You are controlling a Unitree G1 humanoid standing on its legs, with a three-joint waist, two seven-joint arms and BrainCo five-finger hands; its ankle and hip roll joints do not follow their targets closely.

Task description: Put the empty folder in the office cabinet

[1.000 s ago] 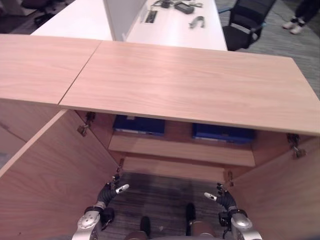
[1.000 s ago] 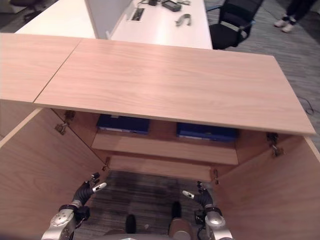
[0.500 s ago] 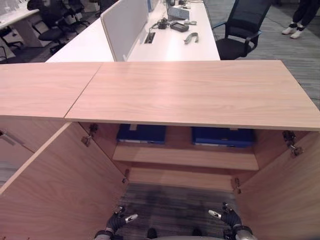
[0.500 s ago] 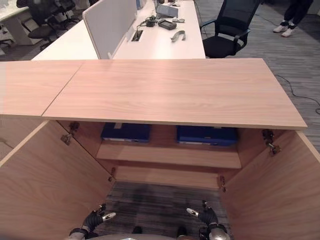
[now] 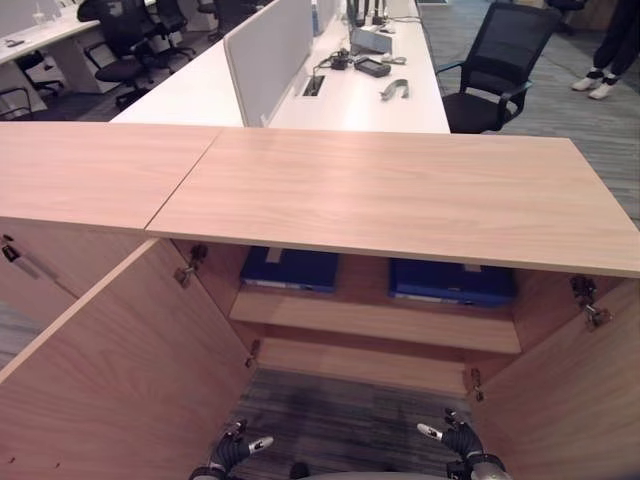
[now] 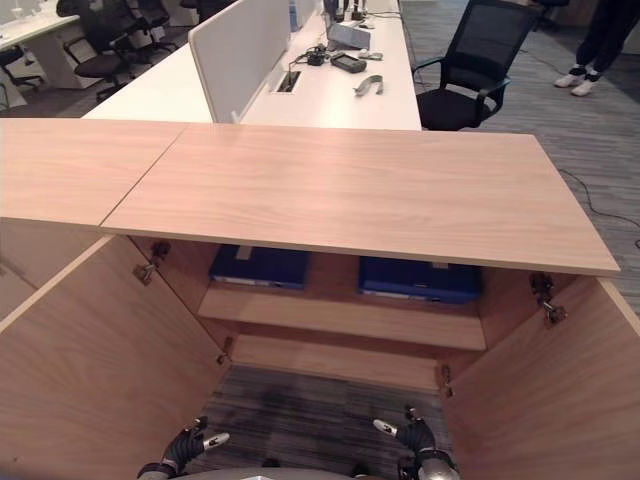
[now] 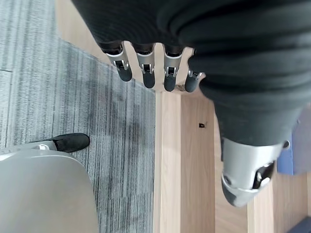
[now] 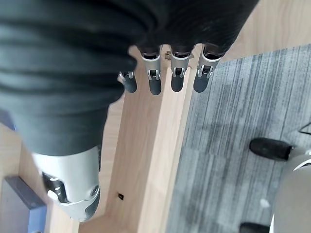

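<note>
Wood-grain cabinet (image 5: 400, 195) stood with both doors swung wide. On its upper shelf (image 5: 375, 318) lay two blue folders, one at the left (image 5: 290, 268), one at the right (image 5: 450, 281), apart. Below the cabinet's front, over grey carpet (image 5: 340, 425), left robot hand (image 5: 243, 446) and right robot hand (image 5: 447, 435) hung empty, fingers relaxed and spread.

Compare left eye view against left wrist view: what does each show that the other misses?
Left eye view's own: the light wooden cabinet top, the open wooden cabinet doors, the long white office desk, the black mesh office chair, a person's legs, and the right hand.
Left wrist view's own: the left hand from close up, fingers straight, holding nothing.
Shared: the left hand, the grey striped carpet, the wooden shelf and the flat blue folders lying on it.
</note>
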